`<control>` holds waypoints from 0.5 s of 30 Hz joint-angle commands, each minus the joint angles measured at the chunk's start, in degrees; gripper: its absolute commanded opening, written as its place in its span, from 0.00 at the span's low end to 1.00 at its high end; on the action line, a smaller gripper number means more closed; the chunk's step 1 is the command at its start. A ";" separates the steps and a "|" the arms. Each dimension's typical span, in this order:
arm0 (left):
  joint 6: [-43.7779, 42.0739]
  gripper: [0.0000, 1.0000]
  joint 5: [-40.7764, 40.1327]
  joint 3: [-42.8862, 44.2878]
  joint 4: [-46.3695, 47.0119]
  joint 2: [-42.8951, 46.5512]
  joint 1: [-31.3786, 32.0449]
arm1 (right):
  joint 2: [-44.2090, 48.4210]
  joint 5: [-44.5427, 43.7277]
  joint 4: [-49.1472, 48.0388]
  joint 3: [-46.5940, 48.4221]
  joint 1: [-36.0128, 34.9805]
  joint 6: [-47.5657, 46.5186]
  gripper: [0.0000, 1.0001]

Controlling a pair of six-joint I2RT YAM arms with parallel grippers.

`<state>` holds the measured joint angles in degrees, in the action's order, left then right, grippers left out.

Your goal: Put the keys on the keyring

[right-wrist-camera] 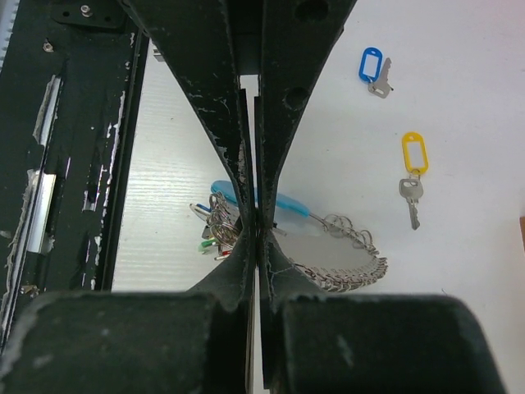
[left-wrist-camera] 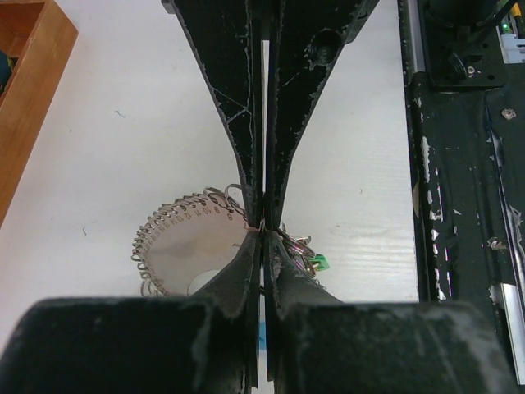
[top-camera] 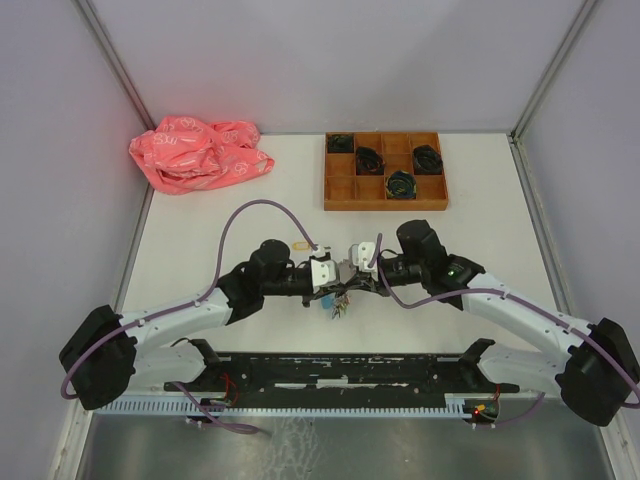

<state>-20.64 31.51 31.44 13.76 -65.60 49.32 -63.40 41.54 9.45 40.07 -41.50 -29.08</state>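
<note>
Where my two arms meet over the middle of the white surface (top-camera: pixel 200 250), both of my hands have hold of the keyring (left-wrist-camera: pixel 176 238). My left hand (left-wrist-camera: pixel 262 226) is pressed all but shut, only a hairline gap between its fingers, and it pinches the wire of the hoop at their tips. My right hand (right-wrist-camera: pixel 257 222) is closed as tightly from the other side, gripping the ring just beside its light-blue section (right-wrist-camera: pixel 287 203). The curve strung with silvery pieces swings out to one side of the pinch, and a cluster of small coloured tags (right-wrist-camera: pixel 209 242) hangs on the other. I cannot tell whether the ring touches the surface beneath it. Two keys lie loose on the surface, apart from the ring. The yellow-tagged key (right-wrist-camera: pixel 414 176) is the nearer, and the blue-tagged key (right-wrist-camera: pixel 373 70) lies farther off. Neither is in my grasp. At the far side stands a wooden tray (top-camera: pixel 385 207) with black coiled bundles (top-camera: pixel 369 158) in some of its compartments. A crumpled pink bag (top-camera: pixel 200 152) lies to its left.
</note>
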 commanded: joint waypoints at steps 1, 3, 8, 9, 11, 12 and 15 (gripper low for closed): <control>-2.48 0.08 -1.21 0.42 5.24 1.94 0.34 | 1.43 -1.53 -4.04 -0.08 0.30 0.28 0.01; -2.66 0.19 -2.44 -1.12 7.04 2.45 0.31 | 2.23 -1.25 -5.91 -0.66 0.71 1.25 0.01; -3.47 0.35 -5.51 -3.93 9.37 4.10 0.29 | 3.91 0.12 -8.46 -1.43 1.52 2.83 0.01; -3.66 0.36 -5.87 -4.40 9.84 4.54 0.33 | 4.12 0.32 -9.23 -1.81 1.61 3.25 0.01; -4.10 0.38 -5.96 -5.07 10.65 4.96 0.27 | 4.34 0.74 -10.50 -2.41 1.76 3.91 0.01; -4.22 0.38 -5.73 -5.30 11.11 4.90 0.32 | 4.41 0.96 -11.24 -2.53 1.76 4.32 0.01; -4.08 0.38 -5.40 -5.42 12.35 4.25 0.34 | 4.69 1.09 -12.17 -2.85 1.71 4.96 0.01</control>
<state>-22.41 26.94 26.26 20.62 -61.76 49.39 -60.34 40.93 3.36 37.23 -39.99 -26.13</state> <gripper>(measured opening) 0.374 0.015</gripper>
